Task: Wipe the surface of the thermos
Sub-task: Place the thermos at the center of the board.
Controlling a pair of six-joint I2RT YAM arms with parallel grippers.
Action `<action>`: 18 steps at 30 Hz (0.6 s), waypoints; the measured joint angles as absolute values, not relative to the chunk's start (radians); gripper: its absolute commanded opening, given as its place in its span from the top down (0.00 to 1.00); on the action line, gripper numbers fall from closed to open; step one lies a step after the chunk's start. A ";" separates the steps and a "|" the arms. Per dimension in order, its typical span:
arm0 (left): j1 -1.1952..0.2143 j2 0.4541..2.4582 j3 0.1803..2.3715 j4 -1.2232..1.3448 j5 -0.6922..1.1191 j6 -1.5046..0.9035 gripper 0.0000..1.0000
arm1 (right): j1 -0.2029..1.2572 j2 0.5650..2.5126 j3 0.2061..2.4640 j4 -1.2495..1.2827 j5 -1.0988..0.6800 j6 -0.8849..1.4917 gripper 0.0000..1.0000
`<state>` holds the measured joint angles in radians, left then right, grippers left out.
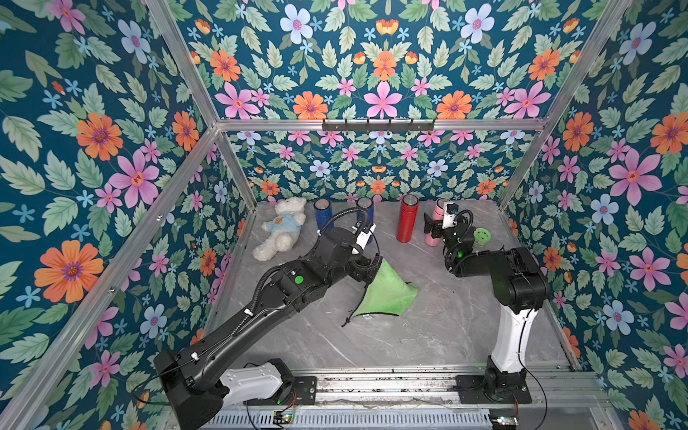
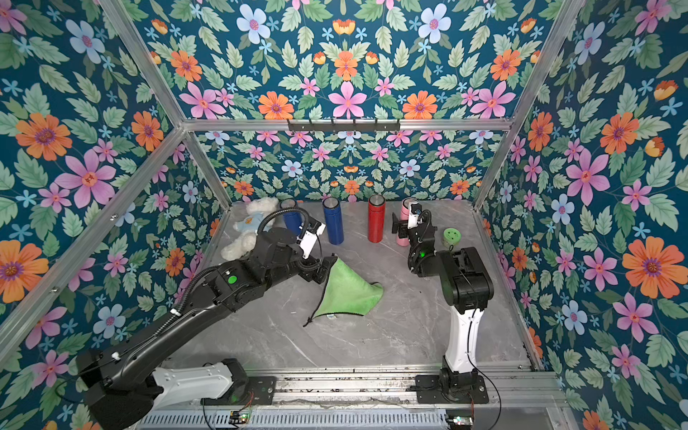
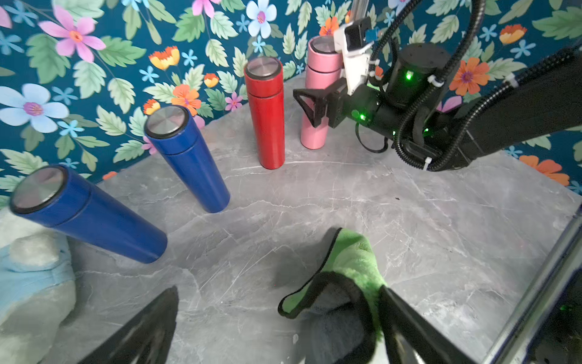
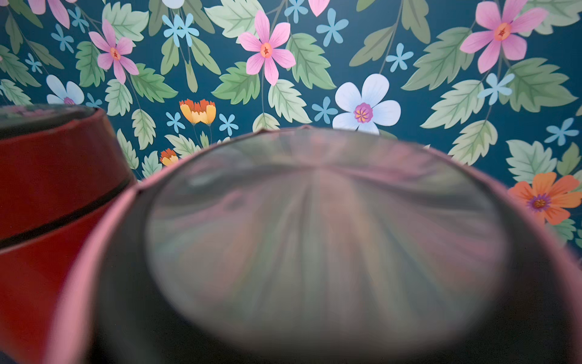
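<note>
Pink thermos (image 3: pixel 321 75): upright, at 1 o'clock on the table (image 1: pixel 428 335), with the red thermos (image 1: pixel 407 219) at its 9 o'clock.
Right gripper (image 1: pixel 435 225): fingers straddle the pink thermos; I cannot tell whether they press it.
Left gripper (image 3: pixel 278 291): jaws spread wide, with the green cloth (image 3: pixel 356 258) hung over one finger and trailing onto the table centre.

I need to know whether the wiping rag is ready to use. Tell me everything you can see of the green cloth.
The green cloth is fuzzy and microfibre-looking, with black stitched edging and a small white label on its near edge. It lies rumpled near the middle of the grey marble-patterned tabletop. One corner rises to a peak, draped over one finger of the open left gripper; the rest trails on the table. It touches none of the upright thermoses.
</note>
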<state>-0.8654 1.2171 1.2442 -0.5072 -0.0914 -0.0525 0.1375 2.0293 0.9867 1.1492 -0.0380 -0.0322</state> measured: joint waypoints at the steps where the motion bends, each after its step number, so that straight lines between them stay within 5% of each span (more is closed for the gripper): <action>1: -0.865 1.242 1.237 -0.508 -0.088 -0.053 0.01 | 0.138 2.023 0.983 1.150 -0.038 -0.032 0.01; 5: -0.867 1.357 1.272 -0.580 -0.081 -0.051 0.01 | 0.138 1.985 0.957 1.152 -0.038 -0.029 0.01; 12: -0.865 1.274 1.577 -0.566 -0.104 0.028 0.01 | 0.142 1.885 0.905 1.157 -0.038 -0.026 0.01; 18: -0.865 1.313 1.145 -0.378 0.002 -0.084 0.01 | 0.163 1.808 0.839 1.170 -0.037 -0.026 0.01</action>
<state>-0.8646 1.3128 1.1454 -0.3779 0.0025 -0.0841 0.1627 1.8080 0.8387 1.1698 -0.0368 -0.0257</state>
